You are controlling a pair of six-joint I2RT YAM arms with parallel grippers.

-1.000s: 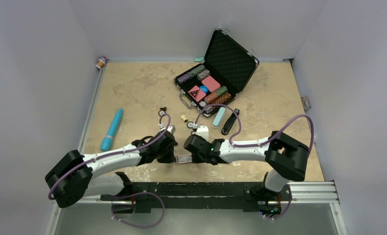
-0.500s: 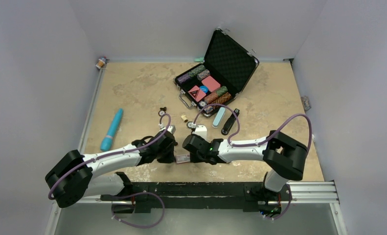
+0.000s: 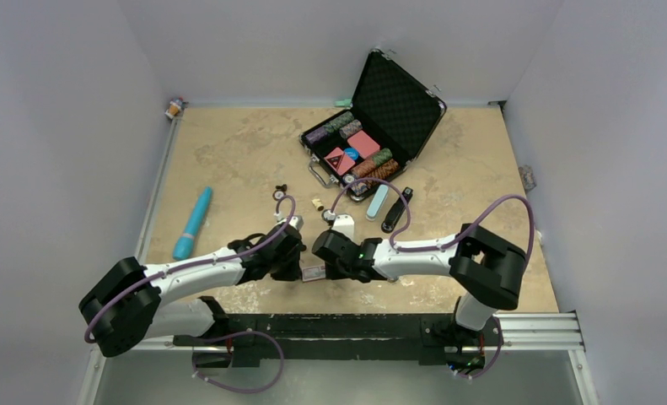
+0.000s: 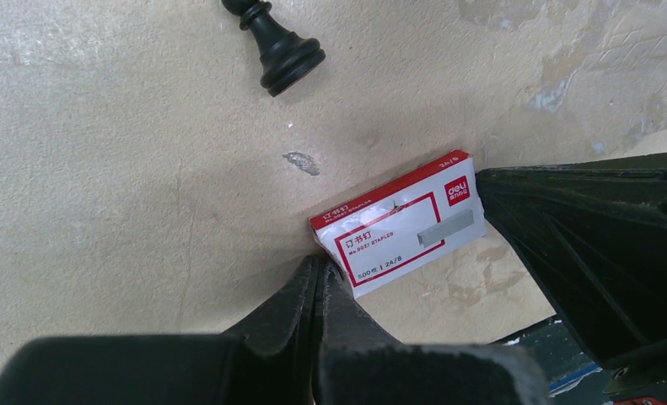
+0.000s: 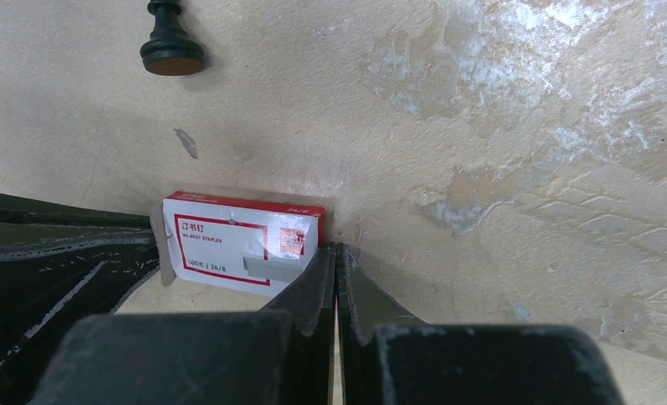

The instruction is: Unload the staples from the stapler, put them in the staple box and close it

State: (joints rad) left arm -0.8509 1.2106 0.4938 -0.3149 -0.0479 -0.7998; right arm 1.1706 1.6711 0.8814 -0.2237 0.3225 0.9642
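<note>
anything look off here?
Yes. The left gripper and right gripper are shut, tips against opposite ends of the staple box near the front edge. The stapler they should be unloading lies farther back beside the teal case, untouched.

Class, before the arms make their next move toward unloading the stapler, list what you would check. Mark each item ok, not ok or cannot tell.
1. Both closed: ok, the left tool and right tool are shut.
2. Tools at the staple box: ok, one tip at each end.
3. Box flat on the table: ok.
4. The stapler gripped: not ok, it lies beside the teal case, away from both tools.
5. Stapler emptied: cannot tell, too small to see.
6. The pawn apart from the box: ok.
</note>
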